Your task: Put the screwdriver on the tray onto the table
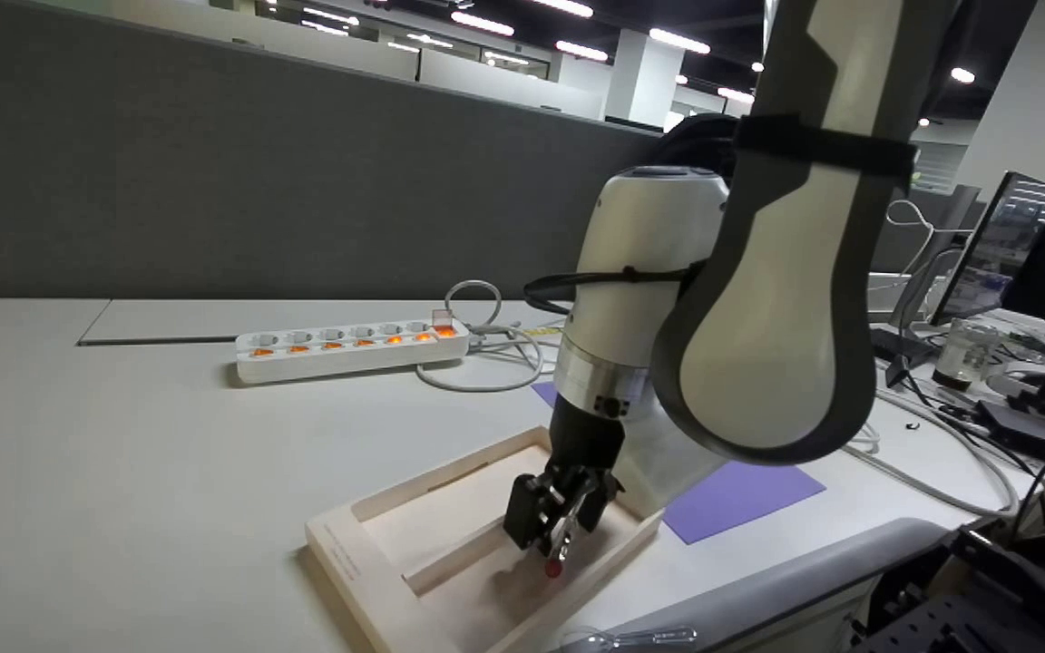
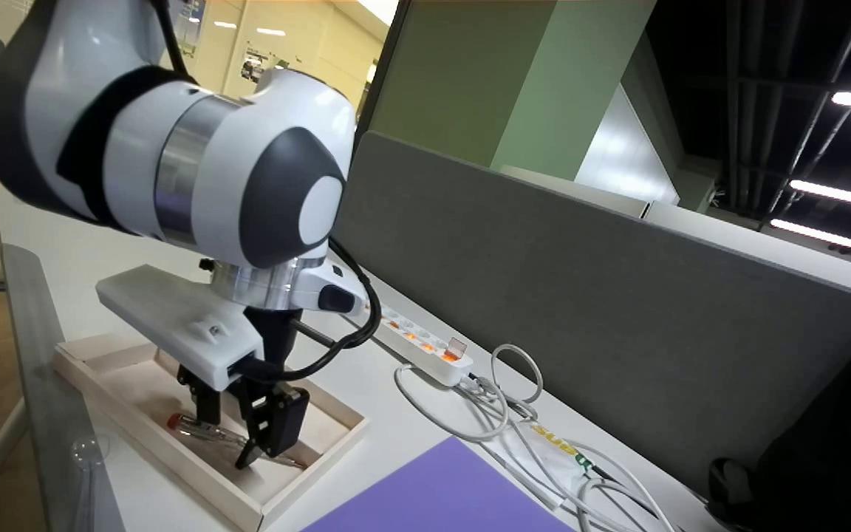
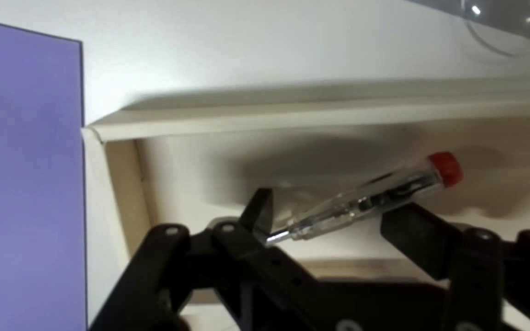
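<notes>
Screwdriver [image 3: 366,197] is w/in the tray [image 3: 246,117], slanted in the wrist view: red cap [image 3: 446,169] at approx 2 o'clock, shaft [image 3: 279,236] twd 8 o'clock, where a finger hides its far end. Handle's see-thru w/ dark & metallic bits inside. In an exterior view it's in the compartment at 4 o'clock of the divider [image 1: 454,555]. Can't tell if its full length rests on the tray floor.

Gripper [image 3: 329,218] is down low, close on the screwdriver, fingers spread, gap clearly wider than the handle's thickness. Wrist view again: a fingertip [image 3: 259,209] at approx 9 o'clock of mid-handle, its mate at approx 4. Screwdriver runs obliquely across the gap; can't tell if either pad touches it. Arm [image 1: 758,317] slopes up twd approx 1 o'clock in an exterior view.

Tray's flat on the table [image 1: 151,472], low raised rim. Remaining dirs. are from tray's ctr in that exterior view: purple sheet [image 1: 740,499] just beside it at approx 3, partly hidden by the arm; clear item [image 1: 654,638] w/ a rounded end at approx 4, only partly in view; white pwr strip [image 1: 350,352] at approx 11, orange switches, some glowing; looped cables [image 1: 483,390] nr its end at approx 12; monitor [image 1: 1003,254] well apart at approx 2. Grey partition [image 1: 259,172] stands along the table's far side, beyond the strip, at approx 11–12. Wrist view puts the sheet's edge at the tray's 9 o'clock end; can't tell if they touch.
</notes>
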Controlling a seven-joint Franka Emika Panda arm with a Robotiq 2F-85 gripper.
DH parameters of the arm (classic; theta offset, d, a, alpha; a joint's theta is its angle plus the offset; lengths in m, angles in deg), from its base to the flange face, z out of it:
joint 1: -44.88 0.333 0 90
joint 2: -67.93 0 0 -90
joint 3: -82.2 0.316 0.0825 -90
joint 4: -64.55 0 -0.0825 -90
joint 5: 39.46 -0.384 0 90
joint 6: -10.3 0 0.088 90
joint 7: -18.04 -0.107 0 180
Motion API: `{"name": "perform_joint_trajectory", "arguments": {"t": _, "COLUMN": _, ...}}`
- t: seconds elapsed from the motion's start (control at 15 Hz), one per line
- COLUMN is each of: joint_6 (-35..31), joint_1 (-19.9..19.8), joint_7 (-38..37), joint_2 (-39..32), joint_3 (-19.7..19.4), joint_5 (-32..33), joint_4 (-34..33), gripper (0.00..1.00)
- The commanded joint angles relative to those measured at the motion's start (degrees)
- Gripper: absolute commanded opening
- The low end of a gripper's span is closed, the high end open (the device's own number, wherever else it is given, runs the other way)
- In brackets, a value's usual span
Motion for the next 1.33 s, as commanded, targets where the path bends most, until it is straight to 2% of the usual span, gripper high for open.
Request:
{"name": "perform_joint_trajectory", "arguments": {"t": 0.0, "joint_6": -2.2, "joint_1": 1.5, "joint_7": -0.9, "joint_2": 0.1, "joint_3": -1.1, "joint_5": -0.9, "joint_4": 1.5, "gripper": 0.35}}
{"name": "perform_joint_trajectory", "arguments": {"t": 0.2, "joint_6": -2.6, "joint_1": 2.9, "joint_7": -0.7, "joint_2": 1.4, "joint_3": -2.1, "joint_5": -1.5, "joint_4": 2.3, "gripper": 0.12}}
{"name": "perform_joint_trajectory", "arguments": {"t": 0.33, "joint_6": -2.2, "joint_1": 4.2, "joint_7": -0.9, "joint_2": 1.7, "joint_3": -3.4, "joint_5": -1.5, "joint_4": 1.8, "gripper": 0.01}}
{"name": "perform_joint_trajectory", "arguments": {"t": 0.6, "joint_6": -0.8, "joint_1": 7.0, "joint_7": -0.6, "joint_2": 3.4, "joint_3": -6.5, "joint_5": -1.7, "joint_4": 1.7, "gripper": 0.02}}
{"name": "perform_joint_trajectory", "arguments": {"t": 0.73, "joint_6": 0.3, "joint_1": 10.2, "joint_7": -0.1, "joint_2": 4.9, "joint_3": -9.6, "joint_5": -1.7, "joint_4": 1.7, "gripper": 0.02}}
{"name": "perform_joint_trajectory", "arguments": {"t": 1.13, "joint_6": 4.1, "joint_1": 23.3, "joint_7": 0.1, "joint_2": 9.6, "joint_3": -23.6, "joint_5": -1.0, "joint_4": 1.7, "gripper": 0.02}}
{"name": "perform_joint_trajectory", "arguments": {"t": 1.27, "joint_6": 5.0, "joint_1": 28.4, "joint_7": -0.2, "joint_2": 10.7, "joint_3": -30.0, "joint_5": -0.2, "joint_4": 1.7, "gripper": 0.02}}
